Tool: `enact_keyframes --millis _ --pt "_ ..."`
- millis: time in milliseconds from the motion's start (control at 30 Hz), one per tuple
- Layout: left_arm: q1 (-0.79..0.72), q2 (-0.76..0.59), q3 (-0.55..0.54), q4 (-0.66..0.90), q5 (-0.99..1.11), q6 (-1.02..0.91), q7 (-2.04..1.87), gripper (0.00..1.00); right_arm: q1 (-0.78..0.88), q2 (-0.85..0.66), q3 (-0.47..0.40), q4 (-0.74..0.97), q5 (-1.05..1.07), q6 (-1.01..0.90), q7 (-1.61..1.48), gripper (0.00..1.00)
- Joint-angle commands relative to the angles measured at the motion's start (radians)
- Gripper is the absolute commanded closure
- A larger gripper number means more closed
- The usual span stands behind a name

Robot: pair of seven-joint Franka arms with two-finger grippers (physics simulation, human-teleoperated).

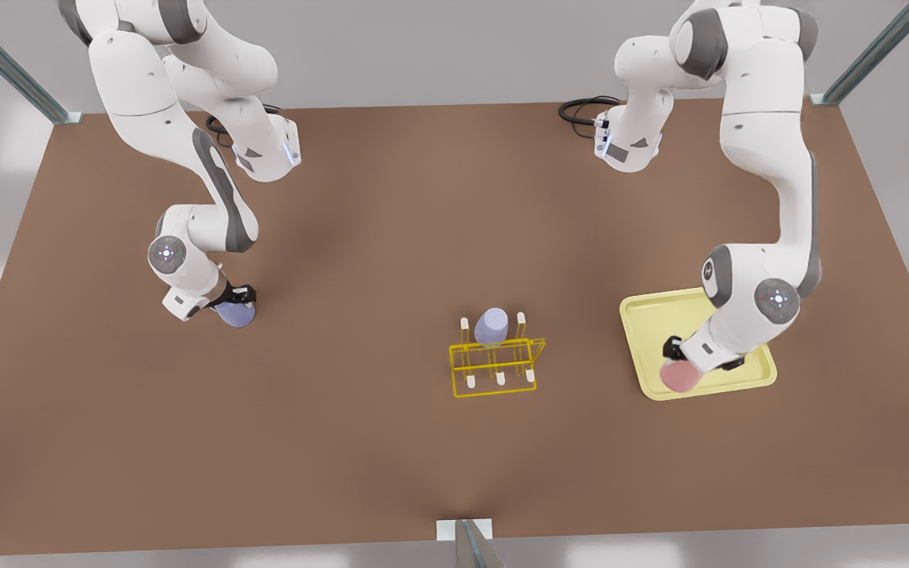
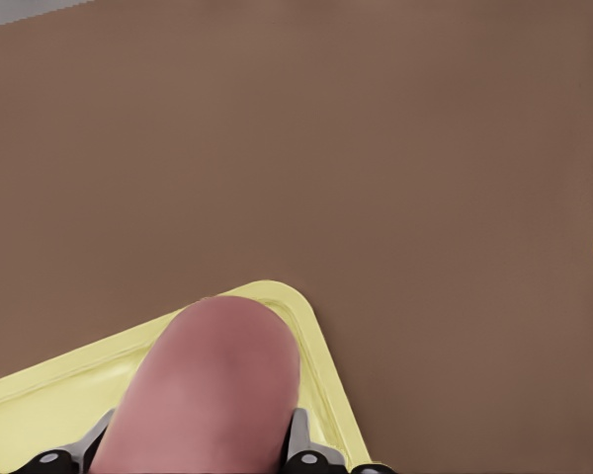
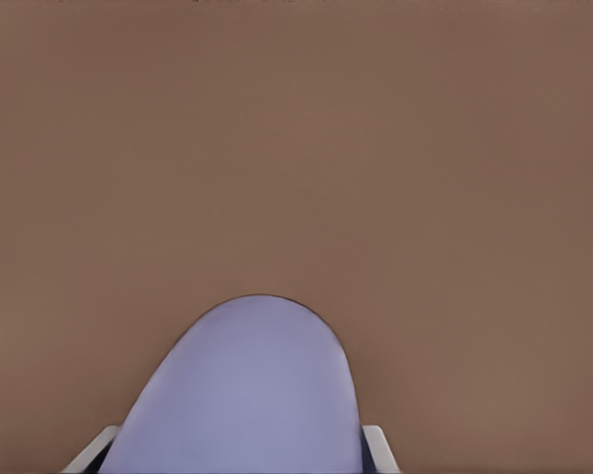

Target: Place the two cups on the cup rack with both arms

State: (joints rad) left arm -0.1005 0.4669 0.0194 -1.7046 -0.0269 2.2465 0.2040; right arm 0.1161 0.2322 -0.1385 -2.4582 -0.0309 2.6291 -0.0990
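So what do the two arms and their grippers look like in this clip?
Both arms are glossy white with rounded shells and dark grey joint sections. Round grey caps with small blue-lit ring markings sit at the wrist joints. Black cables loop at each base. The left gripper and right gripper are small and black, with pale grey fingertips.

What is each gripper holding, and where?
Left gripper: pink cup, fingers on its sides. Right gripper: lavender cup, likewise by its sides.
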Motion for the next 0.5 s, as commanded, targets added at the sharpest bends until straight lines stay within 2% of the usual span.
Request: enact_keyframes --millis 0,133,333,467 --pt "-0.002 0.012 -0.055 0.071 -0.018 -0.157 -0.426 0.17 0.0 -0.001 0.0 0.002 0.002 -0.008 -0.016 0.1" --pt "-0.065 0.084 -0.081 0.302 -0.011 -0.36 -0.64 0.17 0.0 -0.005 0.0 0.015 0.002 -0.021 -0.018 0.1" --pt "-0.16 0.199 -0.081 0.505 -0.013 -0.372 -0.946 0.16 0.0 0.001 0.0 0.022 0.002 -0.032 -0.019 0.1" --pt "-0.173 0.216 -0.087 0.566 -0.016 -0.37 -1.038 0.13 0.0 0.007 0.0 0.018 0.002 -0.032 -0.024 0.1"
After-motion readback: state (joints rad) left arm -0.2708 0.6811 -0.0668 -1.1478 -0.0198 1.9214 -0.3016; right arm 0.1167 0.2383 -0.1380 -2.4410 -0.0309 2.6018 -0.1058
